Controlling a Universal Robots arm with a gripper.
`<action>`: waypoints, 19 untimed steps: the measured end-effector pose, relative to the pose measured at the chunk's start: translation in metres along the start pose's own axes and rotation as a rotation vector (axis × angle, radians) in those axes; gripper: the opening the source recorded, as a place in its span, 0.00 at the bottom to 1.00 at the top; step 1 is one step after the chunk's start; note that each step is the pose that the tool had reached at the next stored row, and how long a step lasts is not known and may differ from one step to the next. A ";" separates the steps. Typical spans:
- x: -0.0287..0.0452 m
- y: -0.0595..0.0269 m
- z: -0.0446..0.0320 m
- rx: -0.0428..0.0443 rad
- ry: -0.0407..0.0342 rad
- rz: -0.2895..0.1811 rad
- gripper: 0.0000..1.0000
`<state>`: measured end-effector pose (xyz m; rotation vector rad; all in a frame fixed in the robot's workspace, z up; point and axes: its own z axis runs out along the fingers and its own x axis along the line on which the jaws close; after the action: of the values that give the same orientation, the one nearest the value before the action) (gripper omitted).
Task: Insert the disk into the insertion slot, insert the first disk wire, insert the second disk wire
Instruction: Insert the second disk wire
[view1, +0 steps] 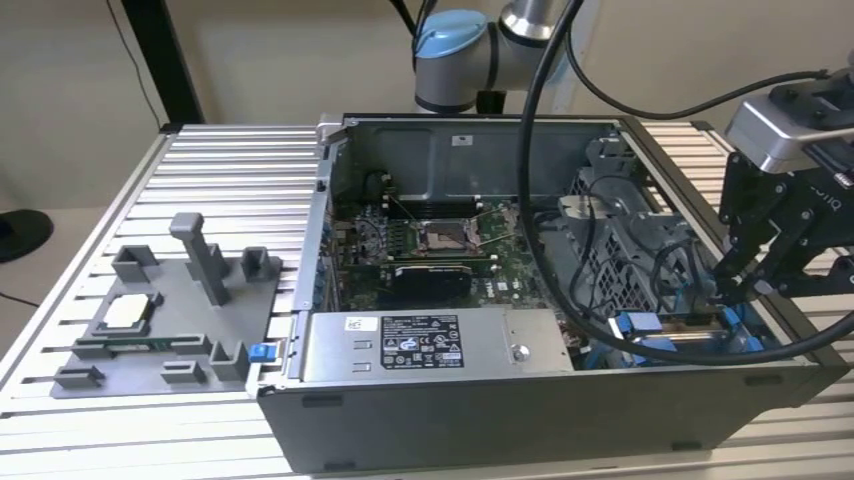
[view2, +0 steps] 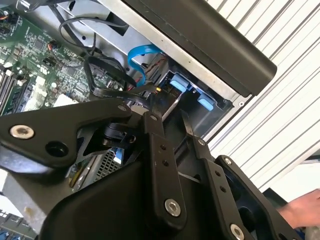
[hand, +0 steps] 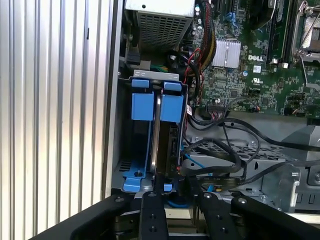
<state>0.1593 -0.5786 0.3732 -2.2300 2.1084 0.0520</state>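
Pincer (hand: 176, 196) by disk (hand: 157, 135), prob. in slot (hand: 155, 76).

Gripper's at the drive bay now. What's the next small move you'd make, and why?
Probably a short, straight push along the insertion slot. The disk stands on edge between the blue tabs with the gripper lined up at its end, and I cannot tell if it is fully seated. Black wires lie close beside it, so keep it small.

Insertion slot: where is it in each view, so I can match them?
Exterior view: insertion slot in the case's near corner, on the exterior view's right.
Second wrist view: slot against the case wall, beside the blue cable.
First wrist view: slot between case wall and motherboard.
Shared landmark: the motherboard.
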 end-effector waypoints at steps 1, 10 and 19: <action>0.0000 -0.0001 0.0002 0.0000 0.0000 0.000 1.00; 0.0002 -0.0008 0.0020 0.0002 -0.0031 0.000 1.00; 0.0002 -0.0010 0.0022 0.0008 -0.0140 0.000 1.00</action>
<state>0.1603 -0.5785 0.3711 -2.2222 2.1014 0.0665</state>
